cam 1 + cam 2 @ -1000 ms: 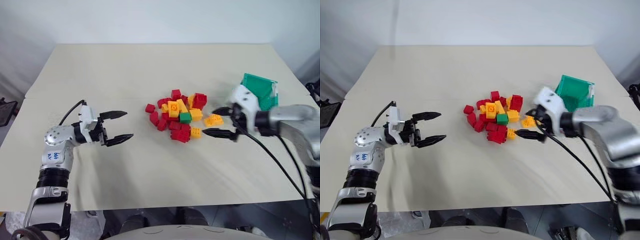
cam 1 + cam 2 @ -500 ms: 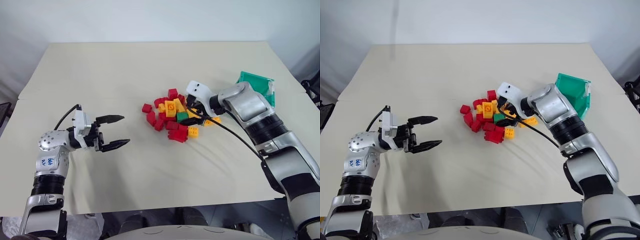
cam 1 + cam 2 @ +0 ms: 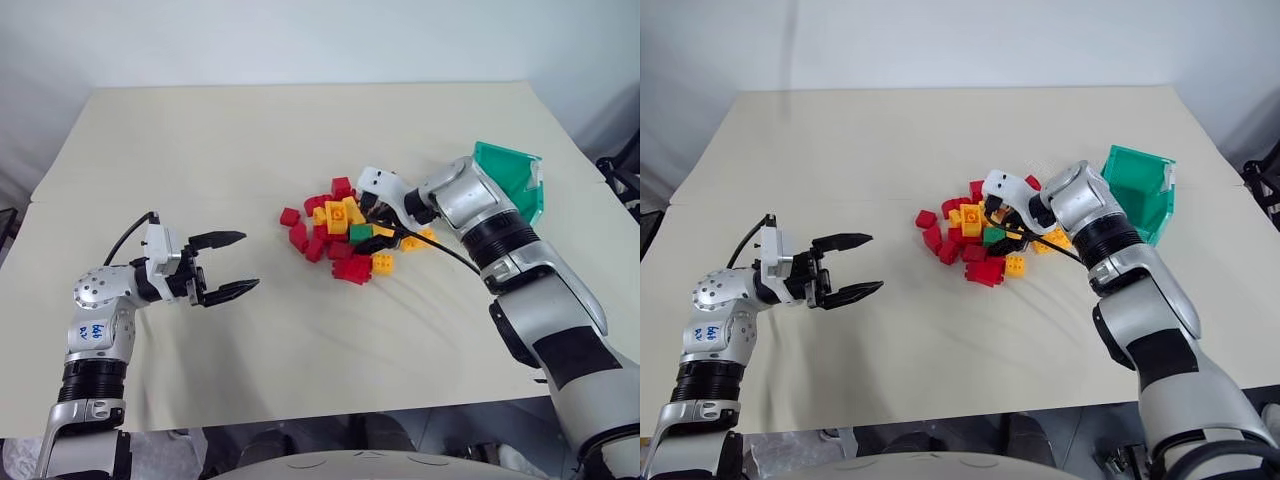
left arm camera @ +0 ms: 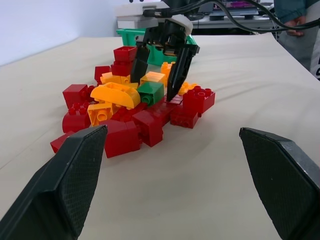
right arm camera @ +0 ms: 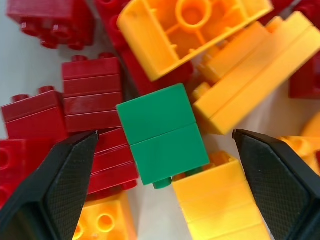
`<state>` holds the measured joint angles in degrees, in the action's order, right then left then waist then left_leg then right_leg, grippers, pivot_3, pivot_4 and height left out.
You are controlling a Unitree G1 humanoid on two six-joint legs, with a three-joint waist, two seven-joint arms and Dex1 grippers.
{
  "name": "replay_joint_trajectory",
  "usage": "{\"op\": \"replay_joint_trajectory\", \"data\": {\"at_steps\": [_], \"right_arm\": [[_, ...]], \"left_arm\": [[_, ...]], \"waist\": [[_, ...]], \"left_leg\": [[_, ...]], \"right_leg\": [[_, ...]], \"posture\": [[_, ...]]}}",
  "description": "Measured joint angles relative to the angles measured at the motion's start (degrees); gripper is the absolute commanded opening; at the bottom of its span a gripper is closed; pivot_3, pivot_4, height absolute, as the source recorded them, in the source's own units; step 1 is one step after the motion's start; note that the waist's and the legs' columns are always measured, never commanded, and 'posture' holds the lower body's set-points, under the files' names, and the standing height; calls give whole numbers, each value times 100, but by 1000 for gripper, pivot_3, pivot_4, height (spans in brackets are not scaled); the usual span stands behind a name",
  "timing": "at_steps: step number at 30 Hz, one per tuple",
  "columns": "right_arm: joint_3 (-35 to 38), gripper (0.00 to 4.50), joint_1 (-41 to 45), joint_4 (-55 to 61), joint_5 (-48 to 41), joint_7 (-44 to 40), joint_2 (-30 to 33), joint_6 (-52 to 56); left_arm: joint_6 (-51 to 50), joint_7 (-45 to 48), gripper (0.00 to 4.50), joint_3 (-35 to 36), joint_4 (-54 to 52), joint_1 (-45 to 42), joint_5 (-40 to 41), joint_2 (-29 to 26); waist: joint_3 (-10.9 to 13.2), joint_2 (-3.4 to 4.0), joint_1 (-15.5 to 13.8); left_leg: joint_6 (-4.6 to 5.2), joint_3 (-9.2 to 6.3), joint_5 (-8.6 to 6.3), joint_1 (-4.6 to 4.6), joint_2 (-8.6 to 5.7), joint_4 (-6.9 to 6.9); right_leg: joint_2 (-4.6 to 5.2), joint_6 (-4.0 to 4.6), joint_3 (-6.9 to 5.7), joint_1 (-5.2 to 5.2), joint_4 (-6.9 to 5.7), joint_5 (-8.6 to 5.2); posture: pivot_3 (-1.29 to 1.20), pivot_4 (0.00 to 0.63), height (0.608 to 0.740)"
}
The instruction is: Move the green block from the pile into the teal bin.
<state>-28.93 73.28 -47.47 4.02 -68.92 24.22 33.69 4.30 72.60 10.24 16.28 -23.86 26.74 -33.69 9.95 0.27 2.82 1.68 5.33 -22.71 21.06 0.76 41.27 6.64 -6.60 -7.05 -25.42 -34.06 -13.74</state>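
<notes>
The green block point(image 5: 162, 140) lies on its side in the middle of the pile point(image 3: 335, 215) of red and yellow bricks, wedged between a red brick and yellow ones. My right gripper point(image 3: 368, 226) is open and tilted down over the pile, one finger on each side of the green block with a gap on both sides. From the left wrist view the right gripper's fingertips point(image 4: 170, 97) reach down to the block's level. The teal bin point(image 3: 510, 175) stands to the right of the pile, behind my right arm. My left gripper point(image 3: 250, 260) hovers open and level, left of the pile, holding nothing.
Everything sits on a cream-covered table point(image 3: 300, 130). A black cable point(image 3: 450, 258) runs from my right wrist over the bricks on the pile's right side. A lone red brick point(image 3: 290, 216) marks the pile's left edge. Bare cloth lies between my left gripper and the pile.
My right gripper has swung from the right side of the pile in over the bricks and tipped downward, ending astride the green block. The left gripper has stayed where it was.
</notes>
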Motion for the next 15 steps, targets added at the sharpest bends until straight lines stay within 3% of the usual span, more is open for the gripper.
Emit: {"op": "replay_joint_trajectory", "data": {"at_steps": [7,15], "right_arm": [[81,1627,-11,95,80,-91,-13,49],[567,1503,-326,1137,16,105,337,579]], "left_arm": [[0,-23,4500,0,0,-2,0,2],[-8,-45,4500,-71,17,-111,-5,168]], "waist": [[1,1,40],[1,1,27]], "left_leg": [[-2,-2,1,0,1,1],[-2,-2,1,3,0,3]], "right_leg": [[1,0,1,0,-2,0],[2,0,1,0,-2,0]], "posture": [[0,150,740],[0,150,740]]}}
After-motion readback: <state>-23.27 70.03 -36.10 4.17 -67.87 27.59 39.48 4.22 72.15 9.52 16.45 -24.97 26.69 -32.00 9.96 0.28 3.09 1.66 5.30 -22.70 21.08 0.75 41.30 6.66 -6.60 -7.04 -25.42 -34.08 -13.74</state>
